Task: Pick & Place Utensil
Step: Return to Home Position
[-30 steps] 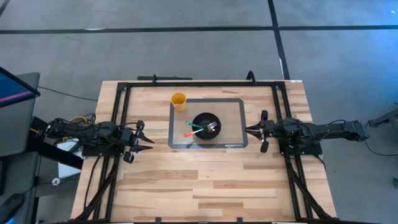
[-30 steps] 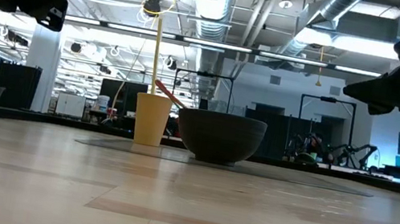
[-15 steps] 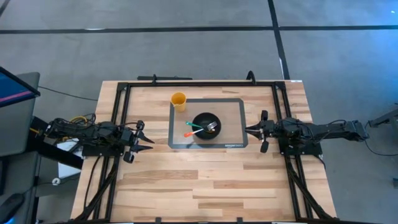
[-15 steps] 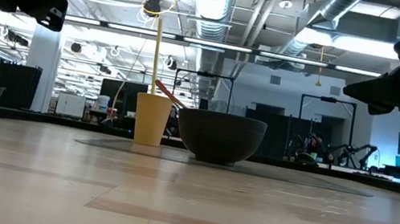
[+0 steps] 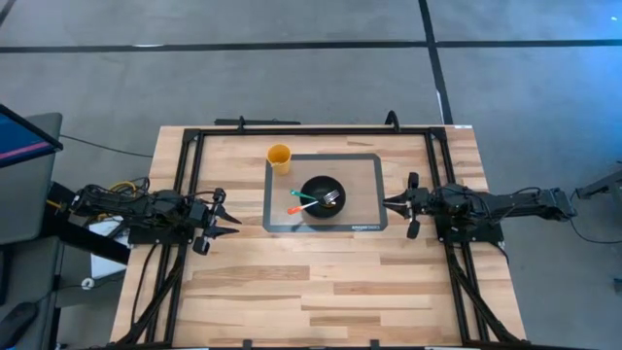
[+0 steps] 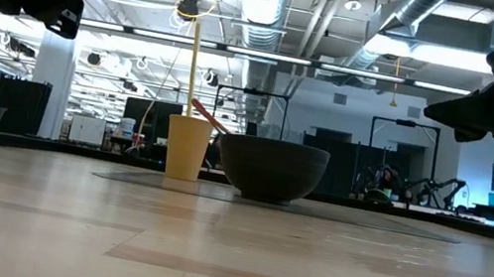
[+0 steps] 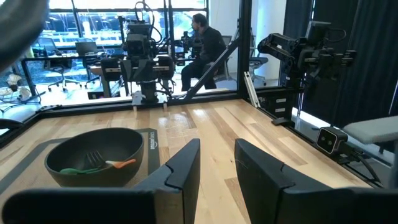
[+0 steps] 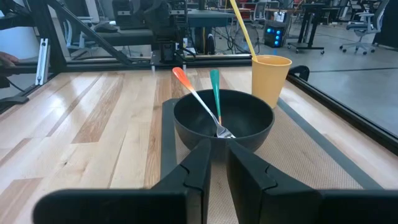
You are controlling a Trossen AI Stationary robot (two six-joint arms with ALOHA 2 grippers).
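Right gripper [image 8: 219, 148] empty, fingers nearly closed, at edge of gray translucent placemat [image 8: 311, 155]. Just ahead we see round black bowl [image 8: 252, 132], two coloured-handle utensils [image 8: 198, 98] inside. Beyond it, yellow cup [image 8: 271, 78] holding yellow straw [image 8: 241, 28]. Left gripper [image 7: 216, 152] opposite, fingers slightly spread, empty.

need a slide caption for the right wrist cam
Right claw faces the black bowl holding utensils, with the yellow cup and straw behind on the placemat.

Left gripper [image 7: 216, 147] empty, narrow gap; black bowl [image 7: 69, 179] holds utensils [image 7: 99, 164]; person [image 7: 208, 43] seated behind.
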